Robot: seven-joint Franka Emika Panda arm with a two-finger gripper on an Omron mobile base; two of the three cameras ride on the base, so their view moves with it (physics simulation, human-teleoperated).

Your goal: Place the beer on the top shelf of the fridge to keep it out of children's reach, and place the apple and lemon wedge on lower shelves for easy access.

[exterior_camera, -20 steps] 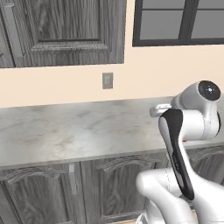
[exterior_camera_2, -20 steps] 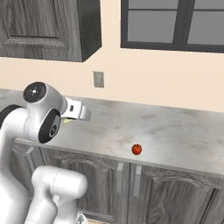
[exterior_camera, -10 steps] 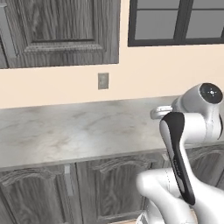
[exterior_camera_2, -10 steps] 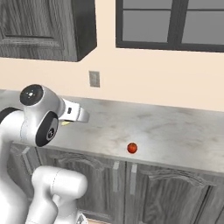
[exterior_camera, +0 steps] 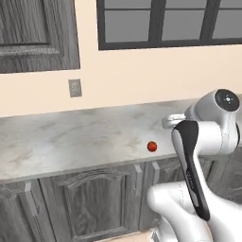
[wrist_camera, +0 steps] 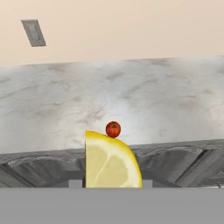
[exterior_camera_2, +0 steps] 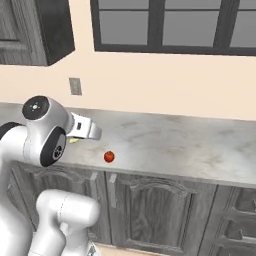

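Since the gripper (wrist_camera: 113,186) is nearly closed on the pale yellow lemon wedge (wrist_camera: 111,162), light, soft and slippery, squeeze its flat faces gently, while the glossy red apple (exterior_camera: 151,146) sits near the grey marble counter's (exterior_camera: 71,142) front edge.

Grey marbled counter (exterior_camera: 71,137) along a peach wall (exterior_camera: 142,75), above dark wood-grain base cabinets (exterior_camera: 90,203) with arched panel doors and pale bar handles. Grey outlet plate (exterior_camera: 75,88) on the wall just above the counter, left of a dark-framed window (exterior_camera: 165,23) with grey panes. Dark upper cabinet (exterior_camera: 33,33) at far left, its lower edge above the outlet. From the right base view, same counter (exterior_camera_2: 190,145) running rightward, drawer fronts (exterior_camera_2: 235,220) at lower right, outlet (exterior_camera_2: 75,86) below the upper cabinet's (exterior_camera_2: 35,30) corner. In the hand view, outlet (wrist_camera: 33,33) tilted at upper left over the counter (wrist_camera: 153,96).
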